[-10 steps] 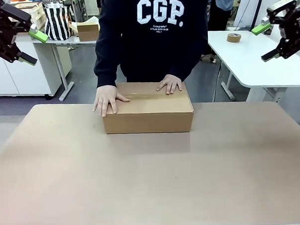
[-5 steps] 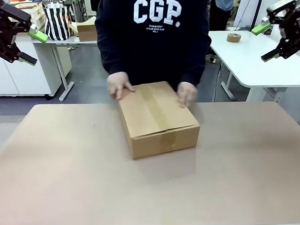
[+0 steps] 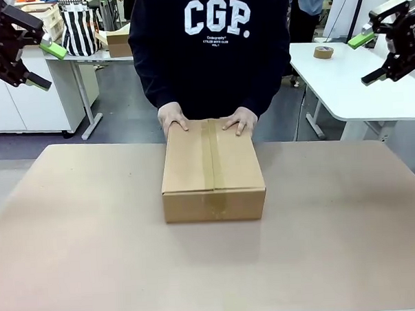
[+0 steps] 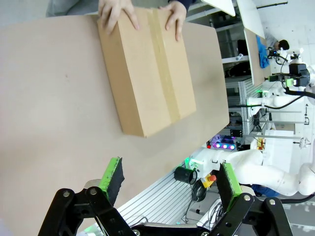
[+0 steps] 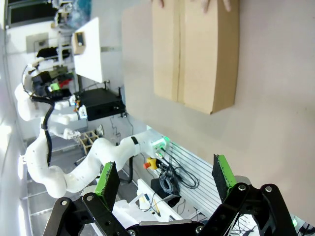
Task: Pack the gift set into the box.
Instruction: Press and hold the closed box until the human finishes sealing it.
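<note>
Midway, box [image 3: 212, 162] well below left end effector [image 3: 46, 66], right end effector [image 3: 364, 59]

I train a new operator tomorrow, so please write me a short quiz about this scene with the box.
1. True or false: the box has its top flaps open.
2. Where do the person's hands rest? A) inside the box B) on the box's far top edge C) behind the person's back
3. Are the fingers of the left gripper and the right gripper spread or closed?
Key: 1 false, a tape strip runs along the closed top. 2 B. 3 spread on both, holding nothing.
</note>
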`<state>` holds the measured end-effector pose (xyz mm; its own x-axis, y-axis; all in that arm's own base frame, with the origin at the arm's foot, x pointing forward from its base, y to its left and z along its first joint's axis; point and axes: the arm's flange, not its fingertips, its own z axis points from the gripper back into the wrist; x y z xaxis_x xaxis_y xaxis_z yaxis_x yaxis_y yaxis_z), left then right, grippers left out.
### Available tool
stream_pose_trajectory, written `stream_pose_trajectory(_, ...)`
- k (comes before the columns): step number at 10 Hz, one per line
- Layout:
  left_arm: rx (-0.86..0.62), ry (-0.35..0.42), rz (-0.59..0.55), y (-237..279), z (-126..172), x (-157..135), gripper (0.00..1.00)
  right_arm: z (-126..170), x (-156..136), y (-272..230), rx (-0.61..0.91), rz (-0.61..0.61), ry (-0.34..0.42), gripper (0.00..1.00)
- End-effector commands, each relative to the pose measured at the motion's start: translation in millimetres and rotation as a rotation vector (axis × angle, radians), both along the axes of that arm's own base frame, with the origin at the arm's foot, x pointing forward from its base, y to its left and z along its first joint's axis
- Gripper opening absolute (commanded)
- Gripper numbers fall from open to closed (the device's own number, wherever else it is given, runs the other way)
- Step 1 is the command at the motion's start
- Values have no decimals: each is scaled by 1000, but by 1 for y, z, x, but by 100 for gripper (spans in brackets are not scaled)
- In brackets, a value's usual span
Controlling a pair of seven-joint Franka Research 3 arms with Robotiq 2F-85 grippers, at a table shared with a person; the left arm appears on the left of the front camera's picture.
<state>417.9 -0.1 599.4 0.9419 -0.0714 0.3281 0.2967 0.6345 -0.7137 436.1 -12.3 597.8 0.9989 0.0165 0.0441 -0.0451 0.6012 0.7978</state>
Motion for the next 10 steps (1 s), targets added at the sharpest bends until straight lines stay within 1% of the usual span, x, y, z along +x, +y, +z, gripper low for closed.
stream_pose_trajectory(1,-3,0,-2,-1,0,-2,100,4,0,0,-13,-2,18,100)
stream_pose_trajectory(10,-3,0,-2,-1,0,-2,100,4,0,0,-13,-2,18,100)
